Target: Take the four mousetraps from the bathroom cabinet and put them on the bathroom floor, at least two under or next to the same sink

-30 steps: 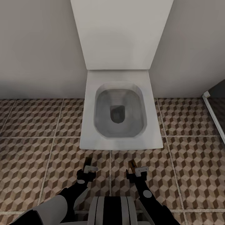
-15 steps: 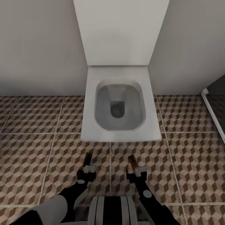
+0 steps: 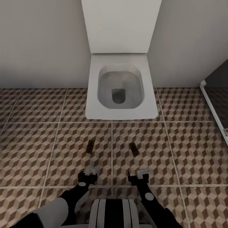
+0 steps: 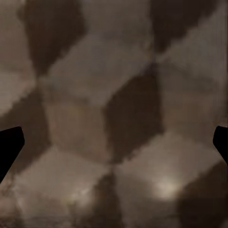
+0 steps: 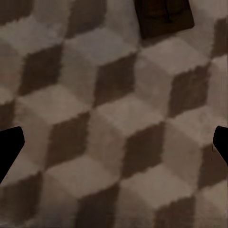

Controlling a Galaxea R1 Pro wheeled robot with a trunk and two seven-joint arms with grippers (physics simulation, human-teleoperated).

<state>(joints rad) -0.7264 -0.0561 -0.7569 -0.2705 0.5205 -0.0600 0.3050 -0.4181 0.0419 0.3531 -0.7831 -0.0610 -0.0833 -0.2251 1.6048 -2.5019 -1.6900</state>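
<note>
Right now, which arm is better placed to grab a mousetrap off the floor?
Right, by a little. Its open gripper sits just behind the right mousetrap, and that mousetrap is in its wrist view. Left is nearly as good.

Cube-pattern bathroom floor (image 4: 114,118) close up; dark fingertips (image 4: 9,147) at edges, wide apart.

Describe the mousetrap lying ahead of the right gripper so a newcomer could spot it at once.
Start at the white square toilet bowl against the wall. On the cube-patterned tile floor in front of it lie two small dark flat boards. Yours is the mousetrap right of the vertical grout line, nearer the right gripper than the other mousetrap.
</note>
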